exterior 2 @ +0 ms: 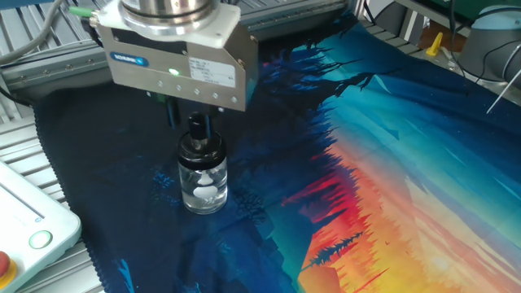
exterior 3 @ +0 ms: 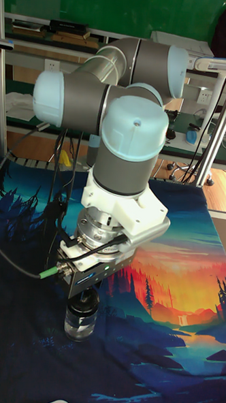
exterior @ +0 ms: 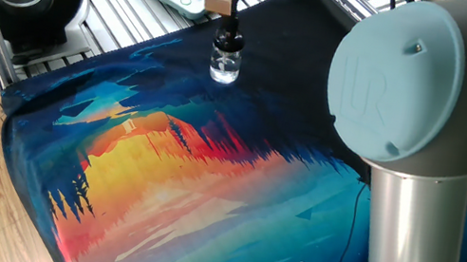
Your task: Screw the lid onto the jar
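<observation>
The tiny round clear glass jar (exterior 2: 203,182) stands upright on the dark blue part of the colourful picture cloth (exterior 2: 391,187). Something white lies in its bottom. The small black lid (exterior 2: 197,137) sits on its neck. The gripper (exterior 2: 189,124) hangs right above, fingers (exterior 2: 172,111) beside the lid; whether they squeeze it, I cannot tell.

The cloth (exterior 2: 391,163) on the surface bears a printed landscape: dark navy edges, teal and bright blue bands, then red, orange and yellow at its middle, with black tree shapes. The jar (exterior 2: 203,181) is clear glass, its lid (exterior 2: 199,140) black. The pincer (exterior 2: 189,124) housing is silver-grey with one green light.
</observation>
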Robot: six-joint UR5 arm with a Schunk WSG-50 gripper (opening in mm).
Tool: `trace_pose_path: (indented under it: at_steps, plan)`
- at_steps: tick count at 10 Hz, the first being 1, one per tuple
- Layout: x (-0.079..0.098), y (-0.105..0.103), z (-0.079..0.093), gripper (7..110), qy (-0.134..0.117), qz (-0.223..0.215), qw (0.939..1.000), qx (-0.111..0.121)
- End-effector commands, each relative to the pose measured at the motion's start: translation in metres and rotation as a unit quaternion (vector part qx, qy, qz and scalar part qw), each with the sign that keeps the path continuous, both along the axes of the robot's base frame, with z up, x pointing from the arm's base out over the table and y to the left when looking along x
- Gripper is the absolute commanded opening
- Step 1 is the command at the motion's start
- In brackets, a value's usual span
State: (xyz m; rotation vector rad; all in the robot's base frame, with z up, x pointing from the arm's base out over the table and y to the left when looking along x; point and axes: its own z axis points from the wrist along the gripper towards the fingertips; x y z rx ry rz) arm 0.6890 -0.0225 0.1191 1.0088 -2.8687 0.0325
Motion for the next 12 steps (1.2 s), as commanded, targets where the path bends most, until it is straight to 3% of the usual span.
trace_pose_path:
  at_steps: [1, 4, 6, 7, 12]
  plan:
    - [-0.007, 0.007, -0.006, 44, 0.006, 0.003, 1.0, -0.003]
    - [0.0, 0.006, 0.003, 44, 0.005, 0.045, 0.999, 0.001]
    - [0.004, 0.0, 0.003, 44, -0.001, 0.047, 0.9988, -0.008]
    - [0.007, -0.002, 0.003, 22, -0.003, 0.051, 0.9987, -0.005]
    - [0.009, -0.001, 0.006, 22, -0.009, 0.067, 0.9973, 0.03]
